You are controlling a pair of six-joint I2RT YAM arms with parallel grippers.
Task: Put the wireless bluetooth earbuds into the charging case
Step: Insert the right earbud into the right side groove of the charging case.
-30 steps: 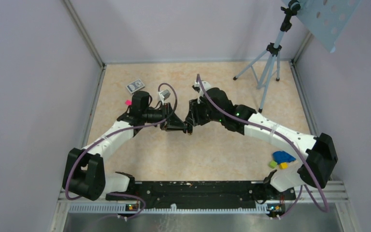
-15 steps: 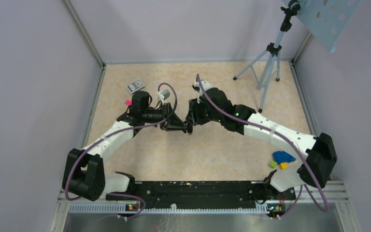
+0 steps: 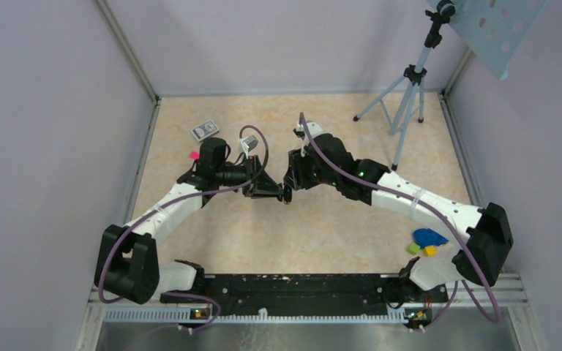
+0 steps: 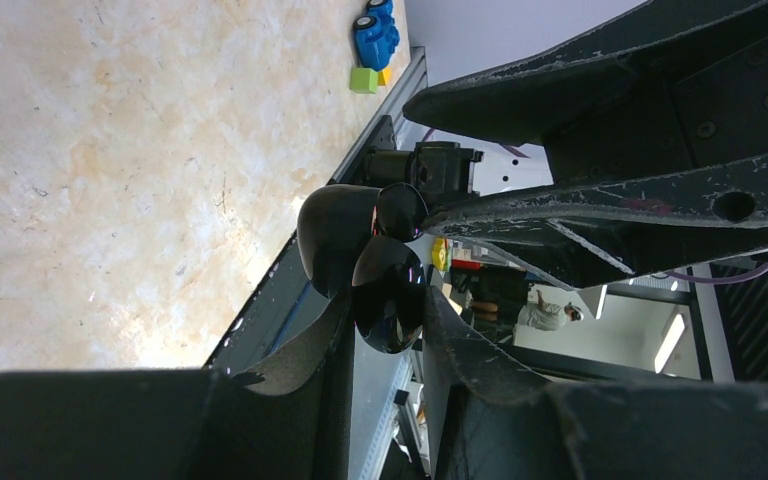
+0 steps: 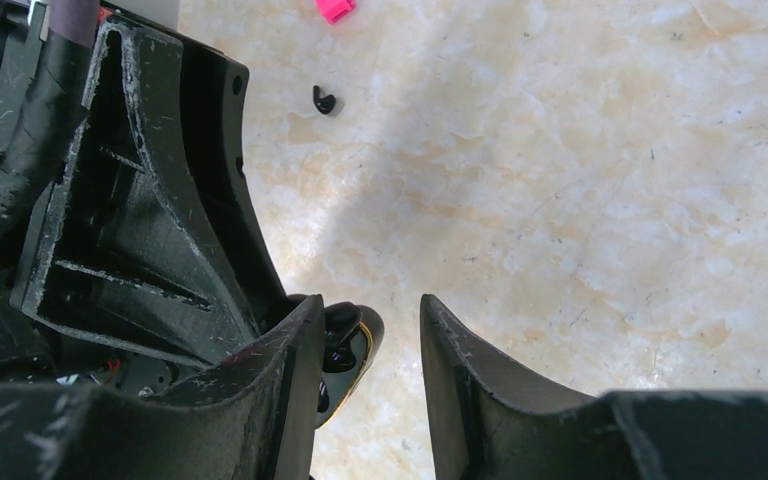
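Two arms meet over mid-bench (image 3: 322,234). Left jaws clamped on the charging case (image 4: 388,285), which is glossy black with its lid open. Right jaws apart, just beside it. One black earbud (image 5: 324,99) lies loose on the bench near a pink scrap (image 5: 335,8).

From above, the charging case (image 3: 286,196) is all but hidden where the left end effector (image 3: 281,193) meets the right end effector (image 3: 291,187). At the right wrist, only its edge shows past a black finger (image 5: 285,380). A pink item (image 5: 335,8) is cut by the top edge, and a loose black earbud (image 5: 323,99) is too small for detail.
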